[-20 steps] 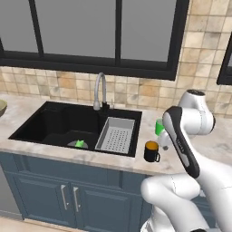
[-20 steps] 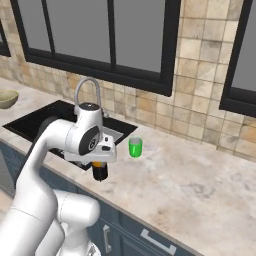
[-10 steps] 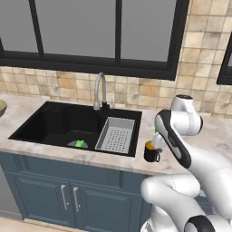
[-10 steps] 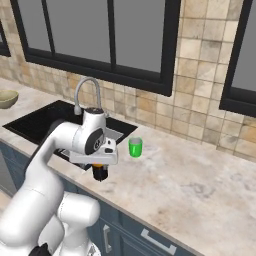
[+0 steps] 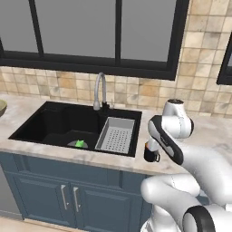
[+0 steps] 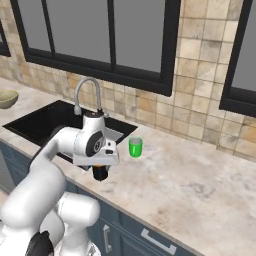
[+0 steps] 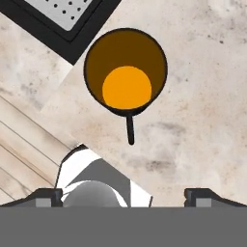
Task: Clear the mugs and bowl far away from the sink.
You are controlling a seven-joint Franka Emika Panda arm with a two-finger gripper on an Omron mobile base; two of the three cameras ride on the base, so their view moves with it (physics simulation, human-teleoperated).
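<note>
Left base view: the black mug [image 5: 151,153] stands on the marble surface [image 5: 213,131] just right of the sink [image 5: 68,124], near the front edge, with the arm bent over it. The bowl [image 5: 2,108] shows at the far left edge.

Right base view: the end effector [image 6: 100,173] hangs directly above the black mug; the green mug [image 6: 135,147] stands just beyond (apart from the arm), right of the faucet [image 6: 86,95].

Hand view: the black mug [image 7: 125,72] sits upright, orange inside, handle toward the camera; the 2 fingertips [image 7: 43,195] stand spread wide, holding nothing.
</note>
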